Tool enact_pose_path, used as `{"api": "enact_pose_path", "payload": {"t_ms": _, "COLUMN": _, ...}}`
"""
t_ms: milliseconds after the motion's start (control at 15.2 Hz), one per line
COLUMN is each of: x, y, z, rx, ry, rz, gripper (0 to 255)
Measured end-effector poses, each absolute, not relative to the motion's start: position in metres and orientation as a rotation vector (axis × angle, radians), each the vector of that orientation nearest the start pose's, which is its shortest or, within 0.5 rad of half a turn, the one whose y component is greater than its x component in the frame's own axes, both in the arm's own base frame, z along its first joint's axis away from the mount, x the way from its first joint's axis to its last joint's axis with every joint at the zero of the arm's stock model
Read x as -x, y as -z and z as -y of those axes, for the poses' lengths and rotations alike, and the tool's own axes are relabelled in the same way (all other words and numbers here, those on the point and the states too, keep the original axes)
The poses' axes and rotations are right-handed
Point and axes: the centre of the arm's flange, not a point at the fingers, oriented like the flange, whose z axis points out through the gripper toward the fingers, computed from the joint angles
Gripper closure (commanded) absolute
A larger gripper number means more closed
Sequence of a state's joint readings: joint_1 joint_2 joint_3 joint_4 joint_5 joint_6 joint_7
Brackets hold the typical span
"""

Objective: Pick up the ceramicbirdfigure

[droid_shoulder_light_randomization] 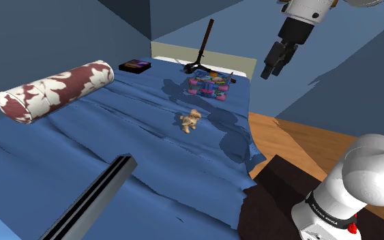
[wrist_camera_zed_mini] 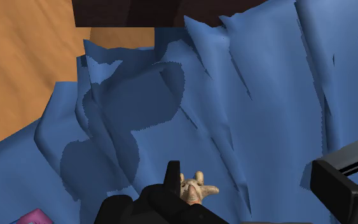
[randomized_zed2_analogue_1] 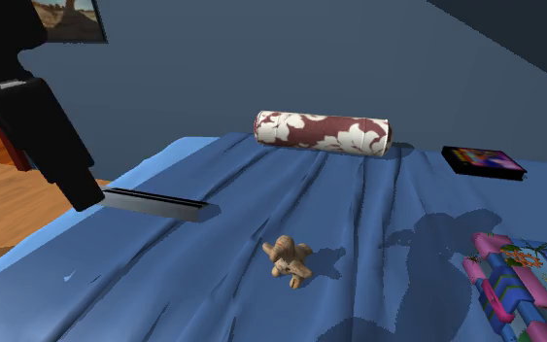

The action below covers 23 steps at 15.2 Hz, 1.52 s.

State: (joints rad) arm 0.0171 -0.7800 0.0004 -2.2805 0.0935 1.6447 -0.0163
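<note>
The ceramic bird figure (droid_shoulder_light_randomization: pixel 190 120) is a small tan figurine lying on the rumpled blue bedspread (droid_shoulder_light_randomization: pixel 115 150), near the middle of the bed. In the second exterior view the bird figure (randomized_zed2_analogue_1: pixel 288 259) rests alone among the folds. My black gripper (droid_shoulder_light_randomization: pixel 273 68) hangs high above the bed's edge, at the shoulder view's upper right and well away from the figure. Seen from the wrist, the gripper (wrist_camera_zed_mini: pixel 254 186) is open with nothing between its fingers. The bird figure (wrist_camera_zed_mini: pixel 195 189) sits far below, close beside one finger (wrist_camera_zed_mini: pixel 171 181).
A maroon-and-white bolster (droid_shoulder_light_randomization: pixel 54 88) lies at the shoulder view's left. A black book (droid_shoulder_light_randomization: pixel 135 65), a pink-and-blue toy (droid_shoulder_light_randomization: pixel 211 85) and a leaning black stick (droid_shoulder_light_randomization: pixel 202 48) sit farther back. A dark bar (droid_shoulder_light_randomization: pixel 91 201) lies across the near bedspread. Wooden floor (droid_shoulder_light_randomization: pixel 299 146) borders the bed.
</note>
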Motion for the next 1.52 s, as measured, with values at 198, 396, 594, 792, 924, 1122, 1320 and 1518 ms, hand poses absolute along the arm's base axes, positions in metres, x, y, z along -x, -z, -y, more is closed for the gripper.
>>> {"api": "enact_pose_path", "payload": {"t_ms": 198, "x": -0.329, "y": -0.622, "z": -0.016, "rx": 3.047, "ry": 0.218, "rz": 0.057, "gripper": 0}}
{"api": "enact_pose_path", "payload": {"t_ms": 396, "x": -0.355, "y": -0.596, "z": -0.020, "rx": 3.061, "ry": 0.216, "rz": 0.071, "gripper": 0}}
{"api": "enact_pose_path", "payload": {"t_ms": 594, "x": -0.385, "y": -0.569, "z": -0.021, "rx": 3.078, "ry": 0.215, "rz": 0.085, "gripper": 0}}
{"api": "enact_pose_path", "payload": {"t_ms": 792, "x": -0.412, "y": -0.543, "z": -0.025, "rx": 3.094, "ry": 0.215, "rz": 0.101, "gripper": 0}}
{"api": "enact_pose_path", "payload": {"t_ms": 924, "x": -0.432, "y": -0.525, "z": -0.025, "rx": 3.104, "ry": 0.214, "rz": 0.111, "gripper": 0}}
{"api": "enact_pose_path", "payload": {"t_ms": 1122, "x": -0.464, "y": -0.498, "z": -0.029, "rx": 3.120, "ry": 0.215, "rz": 0.126, "gripper": 0}}
{"api": "enact_pose_path", "payload": {"t_ms": 1320, "x": -0.495, "y": -0.474, "z": -0.035, "rx": 3.136, "ry": 0.215, "rz": 0.141, "gripper": 0}}
{"api": "enact_pose_path", "payload": {"t_ms": 1518, "x": -0.520, "y": -0.448, "z": -0.037, "rx": 3.152, "ry": 0.214, "rz": 0.157, "gripper": 0}}
